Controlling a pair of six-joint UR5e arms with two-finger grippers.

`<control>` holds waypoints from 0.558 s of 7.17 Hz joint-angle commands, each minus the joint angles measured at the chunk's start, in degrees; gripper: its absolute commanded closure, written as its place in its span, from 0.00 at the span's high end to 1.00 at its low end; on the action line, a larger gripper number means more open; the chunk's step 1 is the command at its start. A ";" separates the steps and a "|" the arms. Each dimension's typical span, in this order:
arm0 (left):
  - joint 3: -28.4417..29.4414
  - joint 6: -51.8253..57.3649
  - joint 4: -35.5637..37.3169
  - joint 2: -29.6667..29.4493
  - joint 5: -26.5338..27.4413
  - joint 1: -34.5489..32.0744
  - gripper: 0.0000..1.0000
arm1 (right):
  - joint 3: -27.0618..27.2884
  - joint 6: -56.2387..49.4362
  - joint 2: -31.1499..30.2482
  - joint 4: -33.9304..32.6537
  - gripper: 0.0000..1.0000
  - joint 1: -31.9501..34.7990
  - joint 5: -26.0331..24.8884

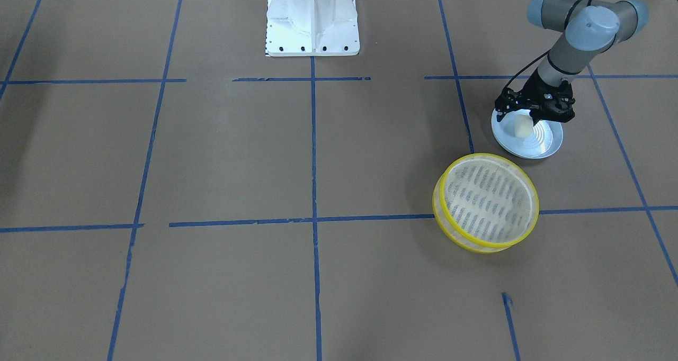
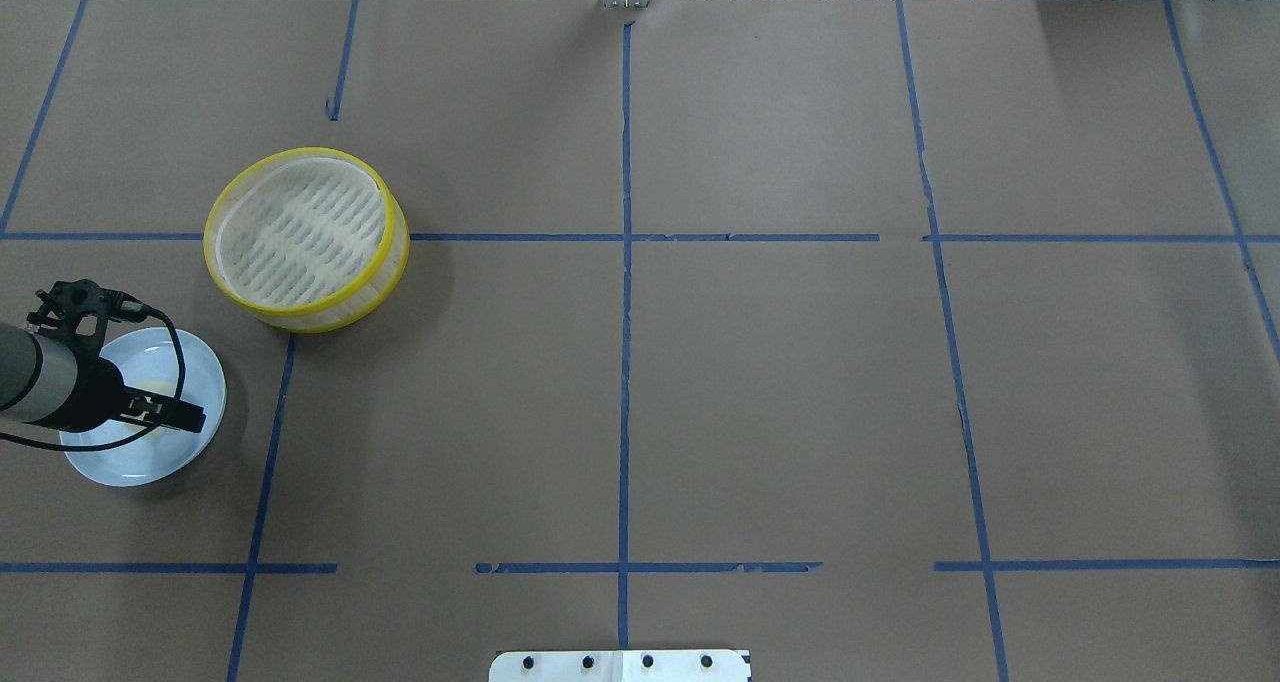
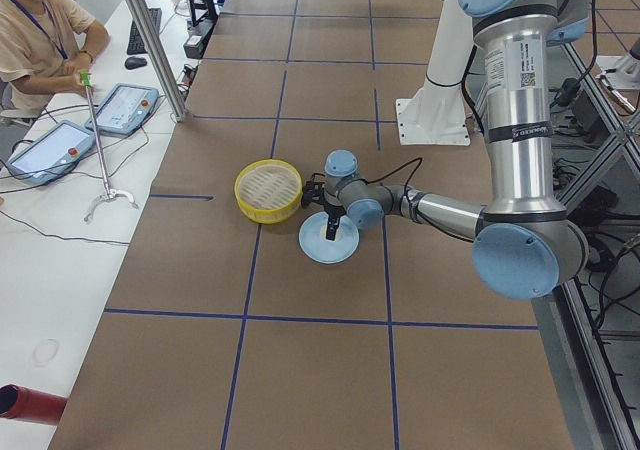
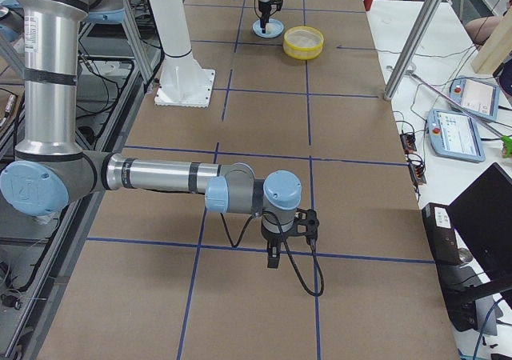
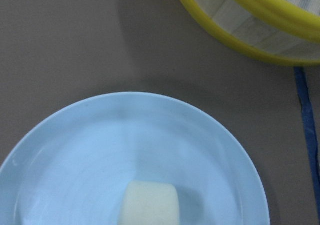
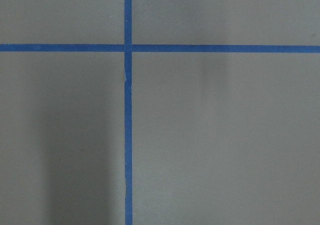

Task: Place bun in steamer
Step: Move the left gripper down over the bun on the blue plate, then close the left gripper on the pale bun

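The bun [image 1: 522,127] is a small cream-white lump lying on a pale blue plate [image 1: 546,146]. My left gripper [image 1: 519,120] hangs low over the plate, open, with a finger on either side of the bun. The left wrist view shows the bun [image 5: 150,204] at its bottom edge on the plate [image 5: 100,150], with no fingers in it. The steamer [image 1: 486,202], a yellow-rimmed empty basket, stands beside the plate and also shows in the overhead view [image 2: 305,237]. My right gripper [image 4: 274,256] shows only in the exterior right view, far from these; it is open.
The white robot base mount [image 1: 312,19] stands at the table's middle edge. Blue tape lines cross the brown table. A person sits at a side desk [image 3: 40,30] with tablets, off the table.
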 commanded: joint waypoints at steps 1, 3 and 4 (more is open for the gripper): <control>-0.82 0.08 2.27 0.00 0.95 0.46 0.92 | 0.00 0.00 0.00 0.00 1.00 0.00 0.00; 0.59 2.95 2.44 0.26 6.18 0.37 0.86 | 0.00 0.00 0.00 0.00 1.00 0.00 0.00; 0.68 3.15 2.44 0.01 7.01 0.29 0.86 | 0.00 0.00 0.00 0.00 1.00 0.00 0.00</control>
